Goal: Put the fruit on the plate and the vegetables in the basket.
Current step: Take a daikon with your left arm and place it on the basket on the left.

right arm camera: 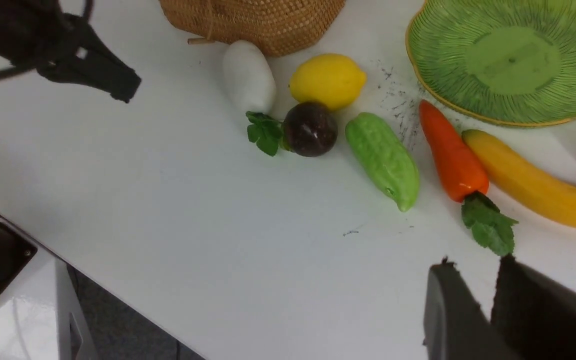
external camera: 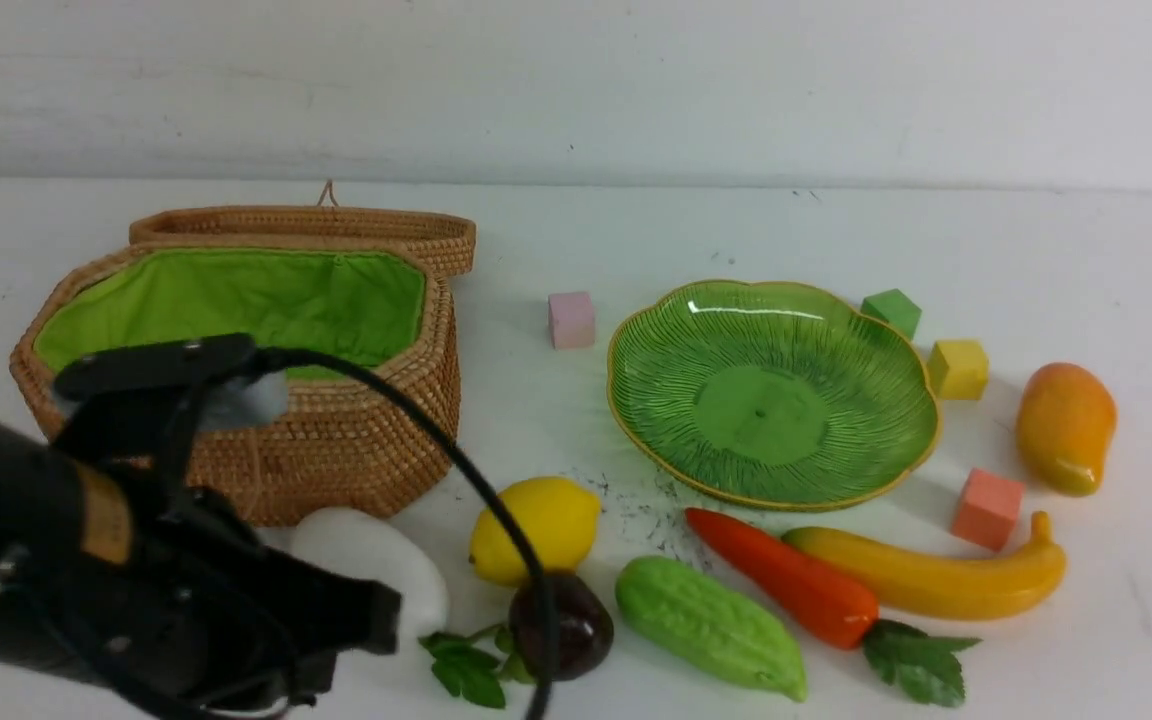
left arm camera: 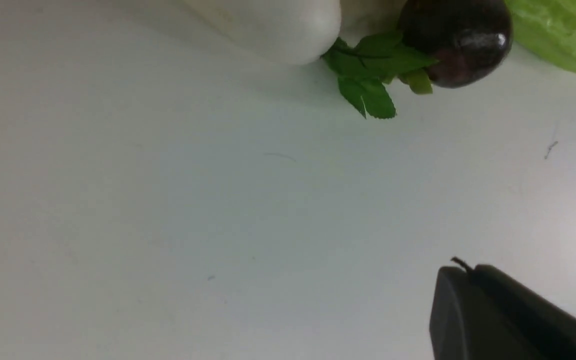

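The left gripper [external camera: 381, 620] is closed tight and holds nothing. The right gripper [right arm camera: 478, 267] has its jaws a little apart. The carrot [external camera: 786, 575], banana [external camera: 936, 575], bumpy gourd [external camera: 706, 625], lemon [external camera: 536, 525] and purple fruit [external camera: 576, 625] lie in front of the plate [external camera: 766, 400]. The mango [external camera: 1064, 428] is right of it, the basket [external camera: 336, 440] left.

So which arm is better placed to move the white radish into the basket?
Left. Its hand sits right beside the radish and the basket; the right hand hangs nearer the carrot.
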Controlling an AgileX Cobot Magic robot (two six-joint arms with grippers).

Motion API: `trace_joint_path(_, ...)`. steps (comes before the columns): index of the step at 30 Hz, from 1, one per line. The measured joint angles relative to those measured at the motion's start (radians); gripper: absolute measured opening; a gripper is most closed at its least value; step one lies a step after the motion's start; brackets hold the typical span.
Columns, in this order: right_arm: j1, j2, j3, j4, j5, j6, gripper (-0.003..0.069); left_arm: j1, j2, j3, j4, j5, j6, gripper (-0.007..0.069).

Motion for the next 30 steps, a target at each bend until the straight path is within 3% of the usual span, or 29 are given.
trace_joint_path(4,0.0,0.0,0.0,0.0,0.0,0.0,0.015,-0.056,0.112,-0.072,0.193,0.013,-0.172,-0.0013)
trace_joint_path(8,0.0,0.0,0.0,0.0,0.0,-0.002,0.0154,-0.012,0.221,-0.109,0.22,0.011,-0.239,0.0008)
trace_joint_path(12,0.0,0.0,0.0,0.0,0.0,-0.009,0.016,0.064,0.307,-0.113,0.162,-0.019,-0.233,0.0125)
trace_joint_path(17,0.0,0.0,0.0,0.0,0.0,-0.03,0.0163,0.145,0.385,-0.113,0.12,-0.129,-0.232,0.0377)
trace_joint_path(22,0.0,0.0,0.0,0.0,0.0,-0.033,0.0167,0.154,0.442,-0.113,0.114,-0.256,-0.232,0.0615)
trace_joint_path(25,0.0,0.0,0.0,0.0,0.0,-0.033,0.017,0.154,0.474,-0.113,0.121,-0.3,-0.247,0.0659)
trace_joint_path(30,0.0,0.0,0.0,0.0,0.0,-0.033,0.017,0.154,0.532,-0.113,0.2,-0.325,-0.332,0.065)
